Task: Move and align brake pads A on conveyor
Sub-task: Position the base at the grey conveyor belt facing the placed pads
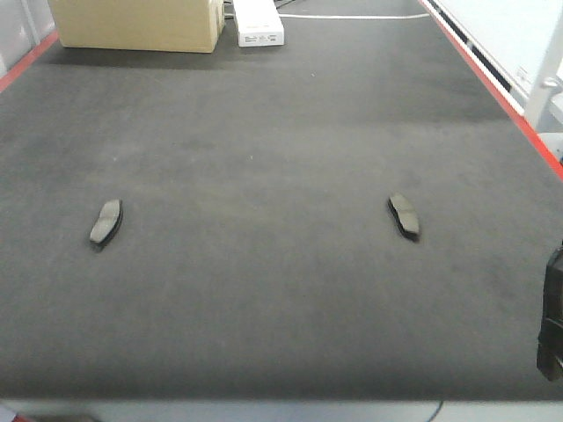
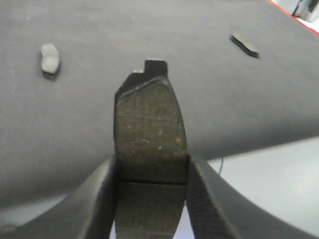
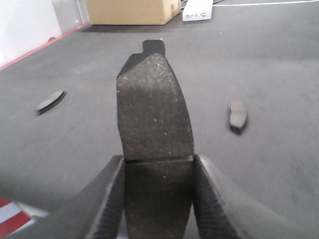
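Two brake pads A lie flat on the charcoal conveyor (image 1: 264, 132), one at the left (image 1: 106, 221) and one at the right (image 1: 405, 215), far apart. In the left wrist view my left gripper (image 2: 152, 164) is shut on a third pad (image 2: 149, 119), held lengthwise with its end tab pointing away, above the belt's near edge. My right gripper (image 3: 158, 162) is shut on another pad (image 3: 154, 109) the same way, above the belt. The lying pads also show in the wrist views: left pad (image 2: 50, 57) (image 3: 51, 101), right pad (image 2: 244, 45) (image 3: 238, 115).
A cardboard box (image 1: 136, 25) and a white box (image 1: 259, 25) stand at the belt's far end. Red edge strips (image 1: 493, 83) run along both sides. A dark part of the right arm (image 1: 552, 316) shows at the right edge. Pale grey surface (image 2: 279, 189) lies past the near edge.
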Controlling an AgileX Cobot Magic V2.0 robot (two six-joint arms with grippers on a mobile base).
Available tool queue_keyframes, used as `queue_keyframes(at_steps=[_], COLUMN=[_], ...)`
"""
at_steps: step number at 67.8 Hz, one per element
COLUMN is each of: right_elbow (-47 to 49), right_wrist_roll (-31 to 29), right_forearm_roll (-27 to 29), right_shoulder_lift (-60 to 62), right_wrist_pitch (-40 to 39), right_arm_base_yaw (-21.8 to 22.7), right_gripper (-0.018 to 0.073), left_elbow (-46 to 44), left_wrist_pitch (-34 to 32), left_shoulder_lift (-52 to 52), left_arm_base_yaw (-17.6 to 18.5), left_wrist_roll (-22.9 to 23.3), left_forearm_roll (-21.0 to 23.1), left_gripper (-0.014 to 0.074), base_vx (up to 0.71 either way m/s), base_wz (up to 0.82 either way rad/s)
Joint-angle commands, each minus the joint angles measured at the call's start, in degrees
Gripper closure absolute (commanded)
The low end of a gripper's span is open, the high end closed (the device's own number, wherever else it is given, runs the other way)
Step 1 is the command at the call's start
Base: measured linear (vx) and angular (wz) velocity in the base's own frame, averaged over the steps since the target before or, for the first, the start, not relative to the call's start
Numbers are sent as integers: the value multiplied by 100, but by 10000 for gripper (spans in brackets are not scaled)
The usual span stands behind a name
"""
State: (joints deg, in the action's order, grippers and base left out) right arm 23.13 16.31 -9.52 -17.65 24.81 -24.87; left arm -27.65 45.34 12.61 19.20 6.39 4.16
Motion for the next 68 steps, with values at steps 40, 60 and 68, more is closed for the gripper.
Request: queue_keyframes(at_steps=[40,60,68], right_elbow=[184,184,184], right_wrist_roll=[-16,-16,-16], right_forearm_roll=[-75,-75,-75], right_shoulder_lift=[-38,-38,-38], right_wrist_pitch=[-565,-565,-565], right_arm_base_yaw=[22,22,22], right_gripper=[564,564,564], left_elbow=[-154,-154,-154], left_wrist_pitch=[-532,-532,-532], left_shoulder_lift=[89,89,89], left_arm_base_yaw=[16,16,16], left_wrist_roll=[49,49,49], left_forearm_roll=[45,45,45], left_gripper=[603,603,603], base_vx=[28,13,6], base_wz=[3,2,2])
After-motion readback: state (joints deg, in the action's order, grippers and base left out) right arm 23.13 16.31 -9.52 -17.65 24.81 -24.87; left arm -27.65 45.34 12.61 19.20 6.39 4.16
